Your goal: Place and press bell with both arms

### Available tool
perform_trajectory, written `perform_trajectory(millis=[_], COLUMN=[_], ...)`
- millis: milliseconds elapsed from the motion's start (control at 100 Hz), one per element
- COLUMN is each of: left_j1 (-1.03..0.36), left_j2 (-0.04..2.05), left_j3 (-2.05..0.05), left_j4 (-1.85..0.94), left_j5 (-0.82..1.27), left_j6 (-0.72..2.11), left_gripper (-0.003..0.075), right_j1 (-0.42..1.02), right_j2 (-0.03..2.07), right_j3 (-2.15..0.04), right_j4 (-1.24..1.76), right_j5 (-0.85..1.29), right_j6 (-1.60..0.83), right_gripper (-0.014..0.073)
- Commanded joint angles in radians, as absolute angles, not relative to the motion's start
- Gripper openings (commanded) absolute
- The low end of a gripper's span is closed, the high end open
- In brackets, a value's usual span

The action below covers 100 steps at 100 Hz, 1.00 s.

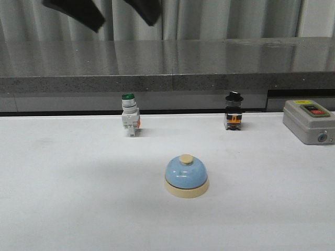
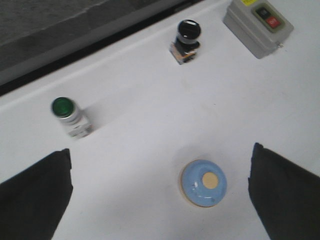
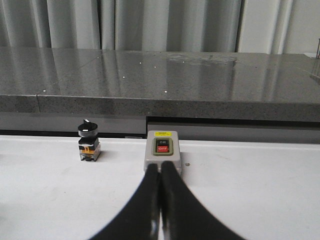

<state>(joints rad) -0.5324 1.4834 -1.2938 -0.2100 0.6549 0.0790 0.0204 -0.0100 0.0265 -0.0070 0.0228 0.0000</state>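
Resting upright on the white counter [image 1: 63, 209], the small light-blue dome-shaped bell [image 1: 186, 175] with cream base and button stands free, nearer the camera than the green-capped white push-button switch [image 1: 129, 115] and the black-knobbed selector switch [image 1: 233, 111]. Left end effector [image 2: 160, 192] hangs above it, fingers spread wide; right end effector [image 3: 160, 172] is closed, empty, pointing at the grey box [image 3: 162, 150].

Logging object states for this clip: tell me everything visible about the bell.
The bell is a small light-blue dome, glossy like painted metal, on a round cream base, with a cream button on top. It stands upright on the white table, near the middle, in front of the two small switches. Nothing touches it; the left hand is open above it, its fingers wide to either side.
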Motion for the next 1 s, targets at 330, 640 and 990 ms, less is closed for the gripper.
perform_trajectory(millis=[330, 640, 990], left_j1=[-0.23, -0.092, -0.091], left_j2=[1.07, 0.792, 0.536], left_j3=[-0.972, -0.778, -0.692], left_j4=[-0.218, -0.218, -0.216], left_j5=[0.433, 0.378, 0.374], left_j6=[0.065, 0.065, 0.069], left_gripper=[0.068, 0.068, 0.0483], right_j1=[0.014, 0.014, 0.014], right_j2=[-0.028, -0.028, -0.028], right_j3=[0.012, 0.012, 0.012], right_j4=[-0.016, -0.016, -0.016], right_j5=[-0.061, -0.061, -0.061], right_j6=[-0.007, -0.007, -0.007], right_gripper=[-0.006, -0.006, -0.006])
